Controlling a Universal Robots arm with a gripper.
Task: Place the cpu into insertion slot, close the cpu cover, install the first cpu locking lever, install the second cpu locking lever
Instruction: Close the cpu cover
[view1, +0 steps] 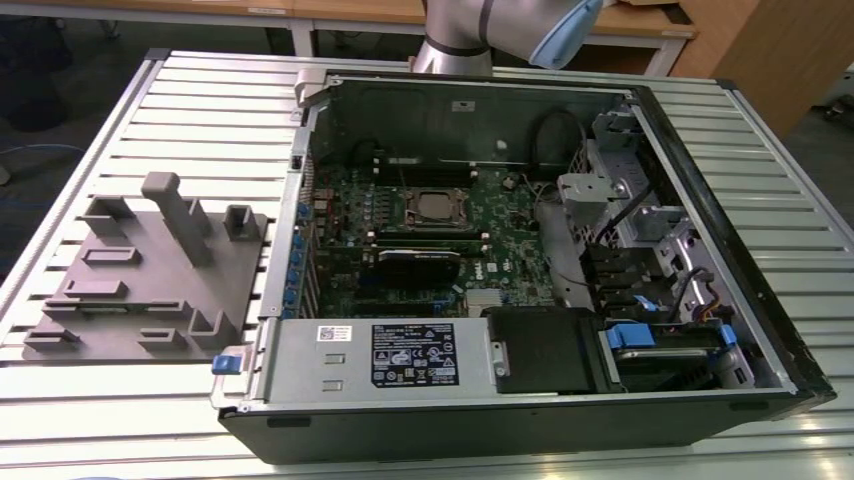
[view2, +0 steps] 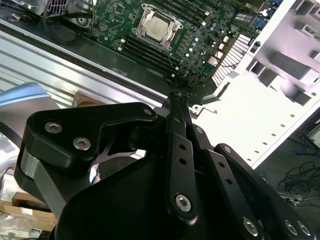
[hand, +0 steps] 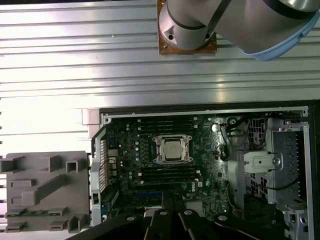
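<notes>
Cpu (view2: 159, 26) is sitting in the insertion slot (view1: 430, 191), well apart from the end effector (view2: 176, 100), far out past its tips. The cpu cover (hand: 159, 150) is looking shut over it, so I think the locking levers are the step in hand. I cannot tell if they are locked. That job is calling for a slow, careful reach down. The second wrist view is showing the end effector pinched narrow and holding nothing. The exterior view is showing the whole computer case (view1: 707, 210) and a grey tray (view1: 134, 290) on the table (view1: 200, 100).

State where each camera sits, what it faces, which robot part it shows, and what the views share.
Exterior view: off the arm, looks down into the open computer case; arm beyond it.
First wrist view: on the arm, straight down on the case; arm, gripper show.
Second wrist view: on the arm, slanting past the gripper.
All share the cpu.
</notes>
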